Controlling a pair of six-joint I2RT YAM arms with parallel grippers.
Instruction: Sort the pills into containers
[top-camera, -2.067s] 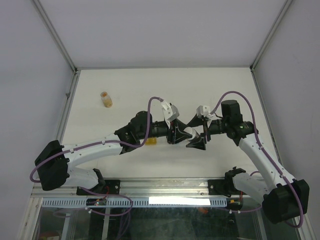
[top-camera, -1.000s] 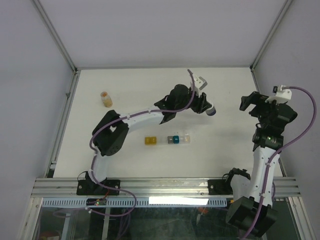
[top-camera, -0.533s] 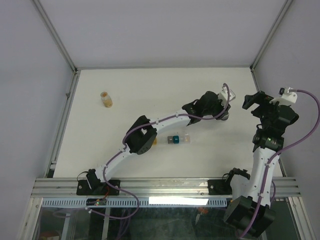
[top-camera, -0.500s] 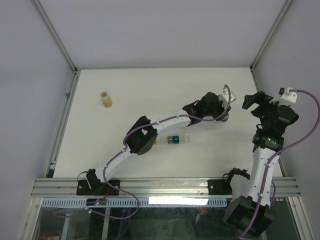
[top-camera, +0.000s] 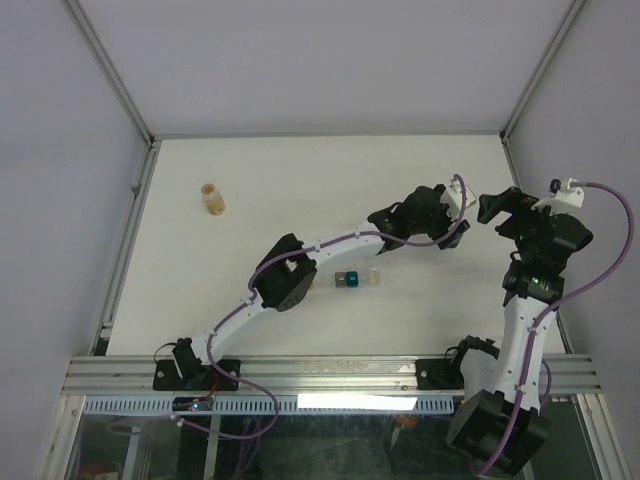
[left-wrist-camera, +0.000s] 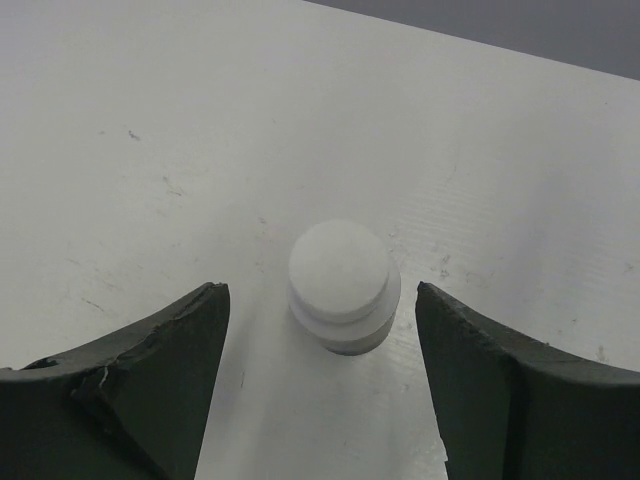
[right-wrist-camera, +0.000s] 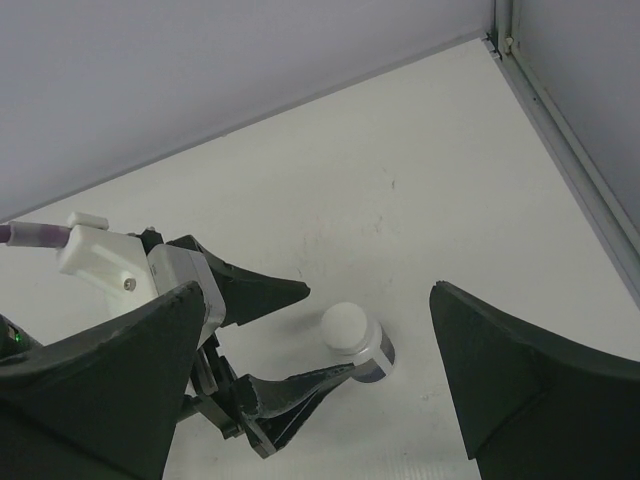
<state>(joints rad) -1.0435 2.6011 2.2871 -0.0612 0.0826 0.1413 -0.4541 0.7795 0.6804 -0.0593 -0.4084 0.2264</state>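
Left wrist view: the left gripper (left-wrist-camera: 318, 292) stands released, its fingers wide either side of a white-capped bottle (left-wrist-camera: 340, 285), with gaps on both sides. Bare table (left-wrist-camera: 300, 120) runs to 12 o'clock. The right gripper (right-wrist-camera: 318, 295) gapes empty, with the table's rail (right-wrist-camera: 560, 148) near at 3 o'clock. The containers (top-camera: 357, 278) lie at the bottle's 8 o'clock, well apart, partly under the left arm (top-camera: 330, 240).

Seen from above, the left arm (top-camera: 283, 283) covers most of the yellow end of the containers (top-camera: 358, 278); what their compartments hold is too small to tell.
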